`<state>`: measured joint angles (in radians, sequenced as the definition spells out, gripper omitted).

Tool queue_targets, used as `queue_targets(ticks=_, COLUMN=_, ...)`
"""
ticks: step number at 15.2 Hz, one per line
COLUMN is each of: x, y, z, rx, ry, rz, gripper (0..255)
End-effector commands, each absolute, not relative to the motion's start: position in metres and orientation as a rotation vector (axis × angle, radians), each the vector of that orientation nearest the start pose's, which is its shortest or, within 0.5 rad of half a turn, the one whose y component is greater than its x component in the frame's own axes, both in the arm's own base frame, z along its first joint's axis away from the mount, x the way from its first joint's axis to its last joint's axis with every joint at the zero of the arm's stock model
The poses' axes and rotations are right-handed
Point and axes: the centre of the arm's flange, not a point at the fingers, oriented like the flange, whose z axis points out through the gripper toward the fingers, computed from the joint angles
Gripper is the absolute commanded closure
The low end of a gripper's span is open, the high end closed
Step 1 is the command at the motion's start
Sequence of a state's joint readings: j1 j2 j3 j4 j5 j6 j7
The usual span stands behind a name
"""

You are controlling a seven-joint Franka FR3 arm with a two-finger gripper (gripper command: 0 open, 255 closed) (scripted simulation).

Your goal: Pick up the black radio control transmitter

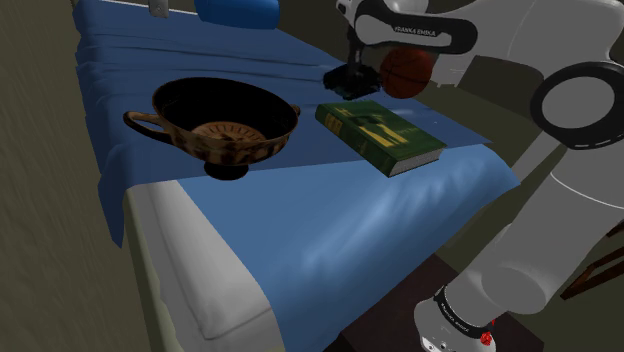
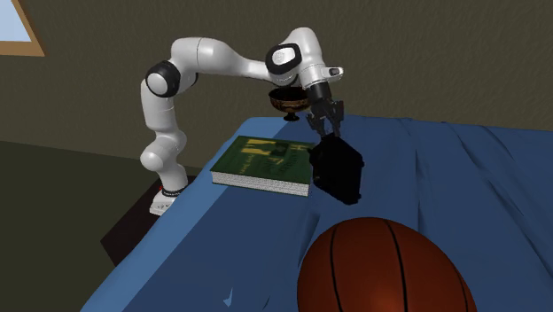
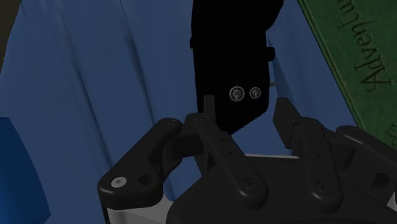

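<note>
Claw (image 3: 245,105) spread, not clamped. Black transmitter (image 3: 232,51) just beneath on blue bed (image 3: 95,76), near end between fingers, off-centre. Risk: pinching edge only, so twisting or slipping out on lift; nudging green book (image 3: 356,57) beside claw.

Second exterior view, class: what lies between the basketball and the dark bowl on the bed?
The black transmitter lies between the basketball and the bowl, with the gripper over it. The shoulder view shows the same order.

bedspread (image 1: 400,230): creased cloth | transmitter (image 2: 341,173): matt | bowl (image 1: 240,140): glossy | basketball (image 2: 385,270): smooth, slight sheen | book (image 1: 380,135): matt cover
</note>
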<state>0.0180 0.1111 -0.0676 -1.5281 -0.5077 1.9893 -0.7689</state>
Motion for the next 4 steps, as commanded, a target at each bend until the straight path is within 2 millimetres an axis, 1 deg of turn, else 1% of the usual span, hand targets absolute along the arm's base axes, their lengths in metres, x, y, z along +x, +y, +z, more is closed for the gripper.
queue_targets(ticks=1, x=0.6236, y=-0.0592, z=0.6433, rx=2.314, ry=1.045, rz=0.153, gripper=255)
queue_targets(ticks=2, x=0.6236, y=-0.0592, z=0.6486, rx=2.314, ry=1.045, rz=0.153, gripper=255)
queue_targets(ticks=4, x=0.6236, y=-0.0592, z=0.6494, rx=2.314, ry=1.045, rz=0.153, gripper=255)
